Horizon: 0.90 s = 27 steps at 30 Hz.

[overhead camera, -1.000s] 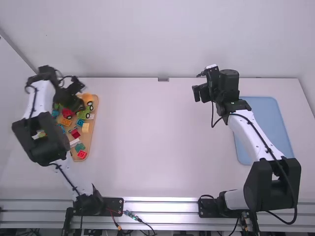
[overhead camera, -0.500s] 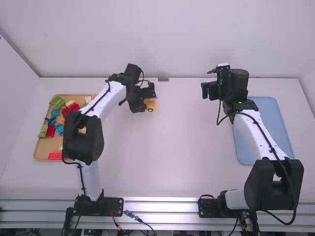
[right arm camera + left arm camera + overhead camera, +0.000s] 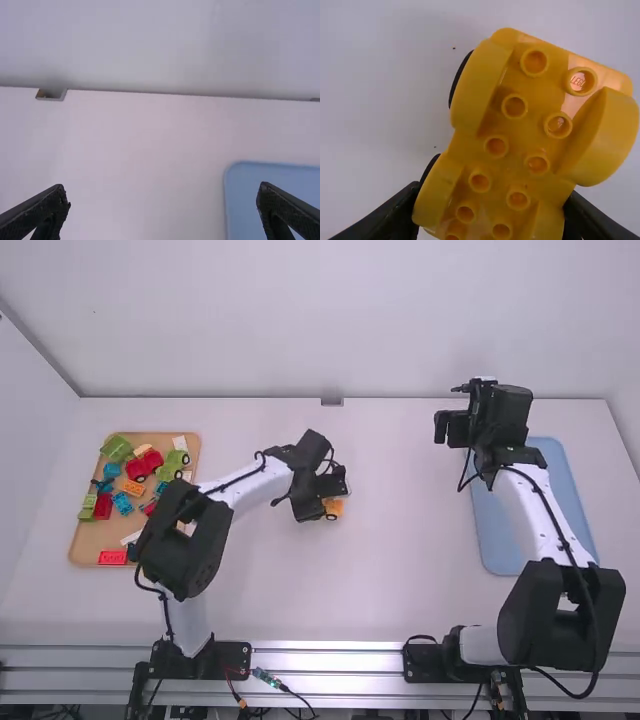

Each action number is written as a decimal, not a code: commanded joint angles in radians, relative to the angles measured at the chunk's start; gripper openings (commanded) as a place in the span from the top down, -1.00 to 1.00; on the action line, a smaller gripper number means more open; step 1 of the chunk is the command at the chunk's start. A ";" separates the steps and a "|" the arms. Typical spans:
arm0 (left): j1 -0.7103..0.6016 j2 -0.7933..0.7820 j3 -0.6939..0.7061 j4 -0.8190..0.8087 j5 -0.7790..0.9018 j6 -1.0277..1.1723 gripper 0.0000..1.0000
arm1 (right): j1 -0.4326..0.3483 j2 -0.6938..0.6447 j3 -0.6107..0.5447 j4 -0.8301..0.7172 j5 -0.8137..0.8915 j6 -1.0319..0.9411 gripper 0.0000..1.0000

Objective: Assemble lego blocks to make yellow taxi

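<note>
As left fingers (image 3: 309,509) grip a yellow wheeled block (image 3: 515,135), apparently over table (image 3: 400,570)

Robot arms: wht links, blk joints, blk cables along links.

On my table (image 3: 350,590), blocks (image 3: 103,506) lie in a tray (image 3: 108,532) to the left, a mat (image 3: 495,540) to the right, and between them my left gripper (image 3: 323,496) holds the car base (image 3: 334,509).

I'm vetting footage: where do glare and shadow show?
High view: bright glare on the metal rail; left wrist view: pale shine on the yellow block, faint shading on the table; right wrist view: soft shadow along the foot of the wall.
</note>
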 commanded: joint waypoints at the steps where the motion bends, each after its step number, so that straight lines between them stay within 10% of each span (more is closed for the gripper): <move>1: -0.024 -0.092 -0.110 0.069 -0.043 -0.055 0.46 | -0.002 0.001 0.026 -0.006 -0.006 0.002 -0.98; 7: -0.020 -0.201 -0.275 0.246 0.052 0.006 -0.02 | 0.006 0.001 0.026 -0.058 -0.034 -0.056 -0.98; 14: -0.008 -0.188 -0.273 0.232 0.051 0.000 0.30 | 0.031 -0.013 -0.144 0.064 -0.265 -0.293 -0.98; 27: -0.002 -0.093 -0.272 0.281 0.051 -0.053 0.24 | 0.088 -0.051 -0.345 0.294 -0.465 -0.399 -0.98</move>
